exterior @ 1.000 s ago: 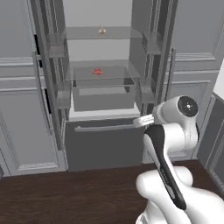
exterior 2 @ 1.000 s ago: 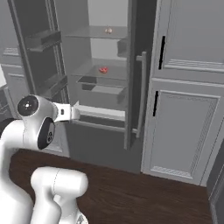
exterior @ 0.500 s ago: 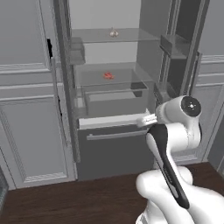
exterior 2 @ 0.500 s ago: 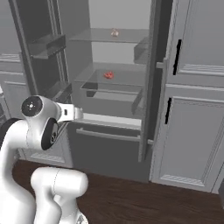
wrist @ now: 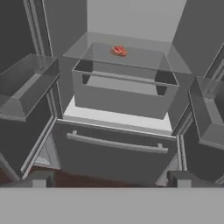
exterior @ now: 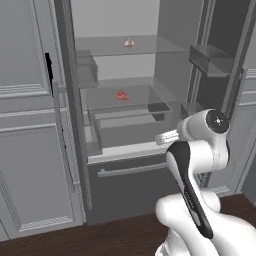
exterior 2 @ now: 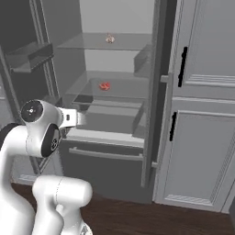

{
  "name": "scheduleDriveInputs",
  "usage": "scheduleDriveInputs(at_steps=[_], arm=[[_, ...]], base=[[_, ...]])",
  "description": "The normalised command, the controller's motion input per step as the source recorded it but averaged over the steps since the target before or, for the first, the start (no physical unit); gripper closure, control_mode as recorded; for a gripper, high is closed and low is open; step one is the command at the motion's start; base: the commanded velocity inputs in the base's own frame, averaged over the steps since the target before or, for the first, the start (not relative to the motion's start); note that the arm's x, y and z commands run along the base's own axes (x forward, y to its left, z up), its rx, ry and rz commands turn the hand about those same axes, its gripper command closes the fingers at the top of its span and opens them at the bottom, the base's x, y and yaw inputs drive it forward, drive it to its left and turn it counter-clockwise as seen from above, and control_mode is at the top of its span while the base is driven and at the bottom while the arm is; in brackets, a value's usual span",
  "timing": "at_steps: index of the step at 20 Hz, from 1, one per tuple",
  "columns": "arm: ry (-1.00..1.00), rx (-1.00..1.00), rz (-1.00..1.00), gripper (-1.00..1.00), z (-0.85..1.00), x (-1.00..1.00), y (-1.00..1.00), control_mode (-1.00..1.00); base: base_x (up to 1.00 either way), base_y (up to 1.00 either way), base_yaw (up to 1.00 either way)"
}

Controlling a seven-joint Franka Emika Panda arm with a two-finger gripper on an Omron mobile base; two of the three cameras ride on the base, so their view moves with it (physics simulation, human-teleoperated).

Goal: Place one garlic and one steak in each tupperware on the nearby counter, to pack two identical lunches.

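My arm (exterior: 200, 165) is glossy white, built of rounded, bulbous segments. A dark, almost black band runs lengthwise down the forearm link in the left base view, and a similar dark strip curves round the elbow housing (exterior 2: 43, 133) in the right base view. The joint by the wrist ends in a round dark cap with a small pale centre. A short pale grey stub projects from the wrist.

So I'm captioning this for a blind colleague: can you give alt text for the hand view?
An open fridge seen from the front, with a red steak lying on a glass shelf above a clear drawer. Below is a freezer drawer with a bar handle; the open pincer hangs empty in front.
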Motion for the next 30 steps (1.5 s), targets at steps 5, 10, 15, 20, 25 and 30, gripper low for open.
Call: scheduleDriveInputs(at_steps=[5,10,15,20,25,30], arm=[[0.00,0.00,0.00,-1.00,0.00,0.00,0.00,1.00],[0.00,0.00,0.00,-1.00,0.00,0.00,0.00,1.00],[0.00,0.00,-0.02,-1.00,-0.11,0.33,0.00,-1.00],[0.02,0.00,0.00,-1.00,-0.15,0.93,0.07,-1.00],[0.11,0.00,0.05,-1.00,0.00,0.90,0.15,-1.00],[0.10,-0.05,0.19,-1.00,-0.02,0.61,0.14,-1.00]], base=[[1.00,0.00,-0.09],[0.76,0.00,-0.10],[0.19,0.00,-0.03],[0.00,0.00,0.00],[0.00,0.00,0.00],[0.00,0.00,0.00]])
